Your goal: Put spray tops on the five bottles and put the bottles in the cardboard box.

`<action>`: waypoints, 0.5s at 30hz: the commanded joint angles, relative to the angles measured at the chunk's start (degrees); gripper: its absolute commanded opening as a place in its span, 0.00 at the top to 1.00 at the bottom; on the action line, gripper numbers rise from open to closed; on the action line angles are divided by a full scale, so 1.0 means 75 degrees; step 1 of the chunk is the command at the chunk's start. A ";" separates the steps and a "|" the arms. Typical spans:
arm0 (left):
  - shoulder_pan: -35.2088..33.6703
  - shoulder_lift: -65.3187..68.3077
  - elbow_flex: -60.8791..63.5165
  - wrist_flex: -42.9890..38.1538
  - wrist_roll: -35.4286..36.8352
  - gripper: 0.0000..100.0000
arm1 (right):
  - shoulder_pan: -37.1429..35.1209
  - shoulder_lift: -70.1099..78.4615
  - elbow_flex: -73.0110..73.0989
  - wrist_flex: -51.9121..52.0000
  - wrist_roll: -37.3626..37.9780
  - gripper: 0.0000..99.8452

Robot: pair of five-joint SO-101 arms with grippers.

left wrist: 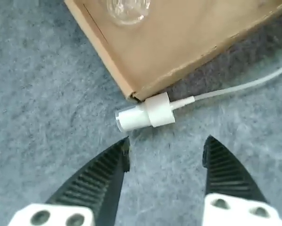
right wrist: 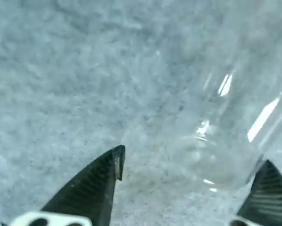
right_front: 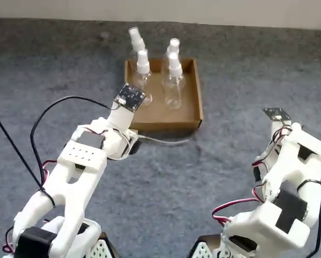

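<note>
Right wrist view shows bottle (right wrist: pixel 226 127) inside parted hand (right wrist: pixel 194 159).

Nothing legible is showing: no text, label, number or sign. The cardboard box (right_front: pixel 166 124), the bottles (right_front: pixel 173 88) and the loose spray top (left wrist: pixel 148 113) are presenting plain surfaces with no readable marking
</note>
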 commanded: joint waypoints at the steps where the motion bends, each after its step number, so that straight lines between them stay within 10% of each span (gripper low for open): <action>1: -0.0029 -0.0018 -0.0041 -0.0188 -0.0059 0.78 | -0.0100 -0.0662 -0.0604 0.0123 -0.0539 0.65; 15: -0.0088 0.1799 -0.0944 -0.1102 0.0152 0.78 | -0.0639 -0.0697 -0.1553 0.0076 -0.1231 0.65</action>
